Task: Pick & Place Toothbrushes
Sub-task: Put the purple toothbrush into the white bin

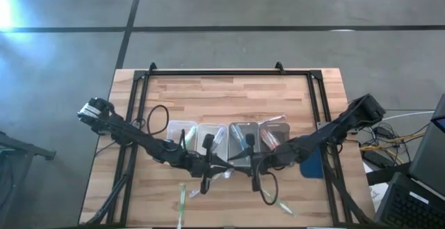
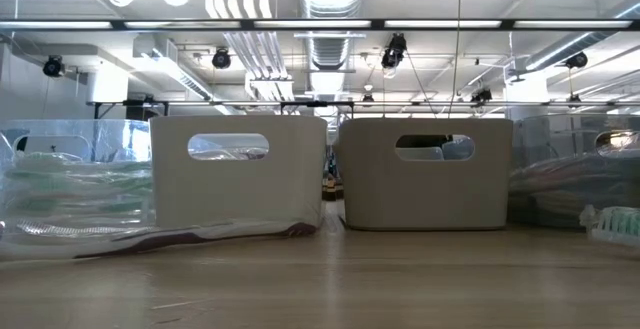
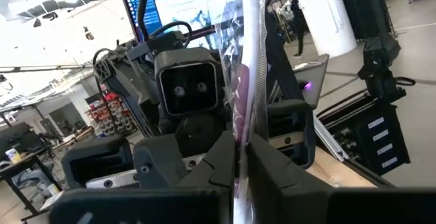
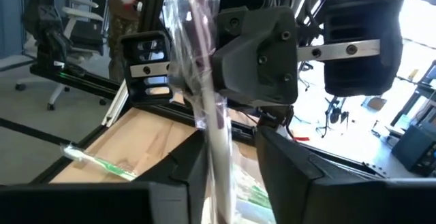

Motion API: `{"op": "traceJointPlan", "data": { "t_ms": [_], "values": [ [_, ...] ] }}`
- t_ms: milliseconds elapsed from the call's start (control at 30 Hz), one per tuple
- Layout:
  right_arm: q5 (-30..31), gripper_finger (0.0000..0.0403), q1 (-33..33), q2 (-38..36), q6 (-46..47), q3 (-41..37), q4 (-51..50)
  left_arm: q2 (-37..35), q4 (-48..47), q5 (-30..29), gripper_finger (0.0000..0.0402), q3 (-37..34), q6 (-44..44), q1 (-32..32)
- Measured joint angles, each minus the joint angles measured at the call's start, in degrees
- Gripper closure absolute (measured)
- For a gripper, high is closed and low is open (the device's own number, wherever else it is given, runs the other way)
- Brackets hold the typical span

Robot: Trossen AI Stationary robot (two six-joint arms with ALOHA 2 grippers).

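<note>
Mid-handoff: my left gripper is clamped on the wrapped toothbrush while my right gripper has parted around it.

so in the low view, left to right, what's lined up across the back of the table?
Clear tray stuffed with wrapped toothbrushes → left white bin with a handle cutout → right grey bin → another clear tray → green-and-white toothbrush at the far right edge.
</note>
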Motion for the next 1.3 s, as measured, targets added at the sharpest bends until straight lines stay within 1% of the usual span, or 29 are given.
{"op": "traceJointPlan", "data": {
  "t_ms": [67, 167, 267, 333, 433, 500, 567, 667, 767, 867, 1000, 1067, 1200, 1300],
  "values": [
    [0.00, 0.0276, 0.02, -0.90, 0.42, 0.00, -1.39, -0.02, 0.00, -0.53, 0.0378, 0.00, -0.17, -0.02],
    [-0.02, 0.0254, 0.04, -3.41, 3.19, 0.00, -7.60, -0.19, -0.82, -4.48, 0.0378, -0.07, -1.31, -0.25],
    [-0.04, 0.0235, 0.04, -6.94, 6.59, 0.00, -16.48, -1.59, -5.51, -9.74, 0.0378, -0.03, -3.38, -0.33],
    [-0.07, 0.0224, 0.04, -9.49, 9.22, 0.00, -21.80, -2.78, -10.82, -13.37, 0.0378, 0.84, -6.93, -0.30],
    [-0.07, 0.0211, 0.04, -13.31, 11.91, 0.00, -28.90, -4.88, -20.73, -17.43, 0.0377, 2.96, -12.95, -0.06],
    [-0.07, 0.0204, 0.04, -15.84, 12.35, 0.00, -33.62, -6.08, -28.65, -18.97, 0.0377, 5.23, -17.82, 0.31],
    [0.16, 0.0200, 0.02, -17.95, 12.47, 0.00, -37.14, -6.80, -37.79, -20.47, 0.0377, 8.16, -24.61, 1.02],
    [2.75, 0.0197, 0.07, -21.58, 14.03, 0.00, -43.42, -6.88, -53.20, -23.02, 0.0376, 13.73, -35.39, 2.36],
    [7.03, 0.0200, -0.05, -25.59, 17.73, 0.00, -50.30, -6.73, -66.68, -23.81, 0.0376, 19.83, -42.91, 3.92],
    [11.20, 0.0206, -0.54, -29.85, 22.97, 0.00, -56.59, -6.64, -76.43, -23.82, 0.0376, 24.90, -48.94, 5.23],
    [14.81, 0.0216, -2.23, -35.68, 28.84, 0.00, -63.78, -6.62, -83.64, -23.71, 0.0376, 30.57, -53.93, 6.99],
    [15.08, 0.0220, -3.72, -38.52, 30.45, 0.00, -66.44, -6.62, -87.23, -23.08, 0.0376, 33.14, -57.15, 7.84],
    [15.05, 0.0228, -7.03, -43.77, 30.01, -0.01, -69.97, -6.50, -91.93, -19.41, 0.0376, 36.01, -63.55, 9.72],
    [15.04, 0.0234, -9.51, -47.44, 28.93, 0.00, -71.40, -6.47, -92.82, -18.03, 0.0376, 36.35, -67.31, 10.53]
  ]
}}
